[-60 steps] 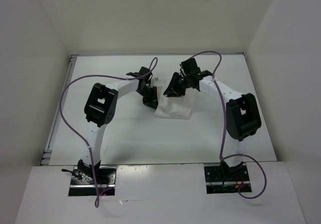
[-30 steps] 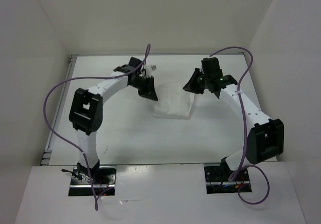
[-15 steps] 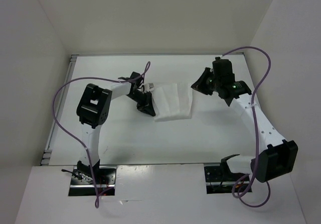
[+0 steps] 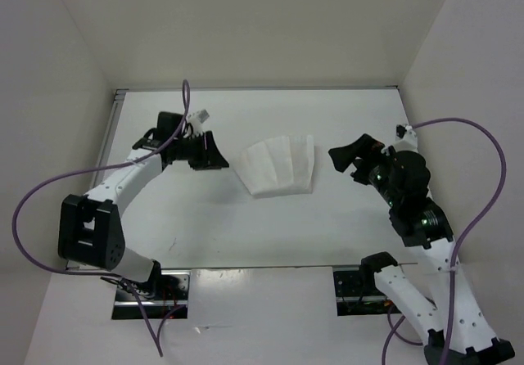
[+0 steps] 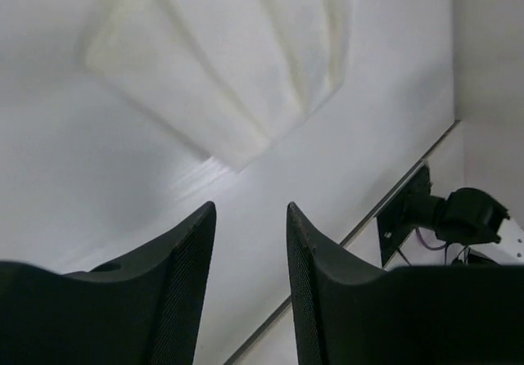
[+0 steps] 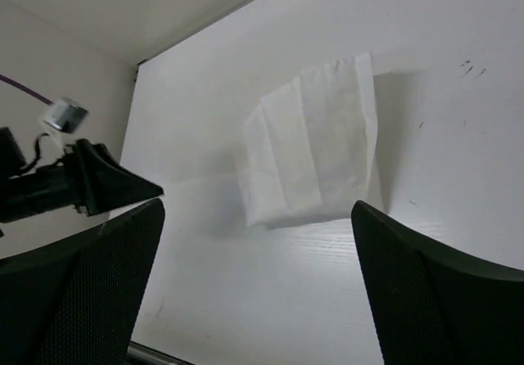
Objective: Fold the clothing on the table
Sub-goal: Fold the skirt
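white arms (image 4: 123, 181), blk joints (image 4: 86, 234), purple cables (image 4: 449, 120)

clothing (image 5: 229, 54) cropped, left wrist view

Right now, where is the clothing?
In the top view the clothing lies folded near the table's middle, between the left hand and right hand, touching neither.

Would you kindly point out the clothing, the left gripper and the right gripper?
clothing (image 4: 278, 167), top view, fabric's middle
left gripper (image 5: 250, 211), left wrist view, between fingertips
right gripper (image 6: 255, 209), right wrist view, between fingertips
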Action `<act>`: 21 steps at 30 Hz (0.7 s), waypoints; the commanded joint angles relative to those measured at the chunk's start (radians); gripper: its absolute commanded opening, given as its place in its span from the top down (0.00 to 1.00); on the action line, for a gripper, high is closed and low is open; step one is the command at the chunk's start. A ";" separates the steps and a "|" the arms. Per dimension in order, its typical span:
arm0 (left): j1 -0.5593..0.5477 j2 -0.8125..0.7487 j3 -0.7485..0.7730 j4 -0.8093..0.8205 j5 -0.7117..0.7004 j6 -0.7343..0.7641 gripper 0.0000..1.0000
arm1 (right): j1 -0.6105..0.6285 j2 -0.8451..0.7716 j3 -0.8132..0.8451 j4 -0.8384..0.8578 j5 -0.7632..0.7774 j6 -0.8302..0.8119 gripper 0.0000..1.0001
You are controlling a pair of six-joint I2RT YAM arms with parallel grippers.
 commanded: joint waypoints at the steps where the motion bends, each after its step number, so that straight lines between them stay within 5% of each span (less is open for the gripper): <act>1: -0.008 -0.031 -0.195 0.080 -0.073 -0.095 0.53 | -0.021 -0.119 -0.100 0.111 0.010 -0.030 0.00; 10: 0.001 -0.139 -0.306 0.141 -0.116 -0.162 0.53 | -0.055 -0.455 -0.286 0.117 0.167 0.091 0.00; 21: 0.040 -0.147 -0.315 0.172 -0.092 -0.172 0.46 | -0.009 -0.414 -0.275 0.096 0.221 0.093 0.03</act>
